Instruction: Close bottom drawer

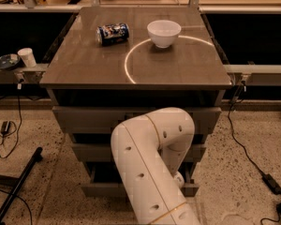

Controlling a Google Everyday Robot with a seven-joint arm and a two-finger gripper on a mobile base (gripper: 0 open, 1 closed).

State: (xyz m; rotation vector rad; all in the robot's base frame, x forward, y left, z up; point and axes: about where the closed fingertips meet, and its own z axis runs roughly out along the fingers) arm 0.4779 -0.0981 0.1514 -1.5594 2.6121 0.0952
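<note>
The grey-brown cabinet (pixel 131 64) has three drawers. The bottom drawer (pixel 99 190) stands pulled out, its flat front forward of the two above and its dark inside (pixel 103 172) showing on the left. Its handle is hidden. My white arm (pixel 150 168) bends in front of the drawers and covers their middle. My gripper is hidden behind the arm, somewhere low by the drawer fronts.
A blue can (pixel 113 33) lies on its side and a white bowl (pixel 164 33) stands on the cabinet top. A dark pole (pixel 16 186) leans at the lower left. Cables (pixel 246 149) run over the floor on the right. A paper cup (pixel 26 57) stands on a shelf at the left.
</note>
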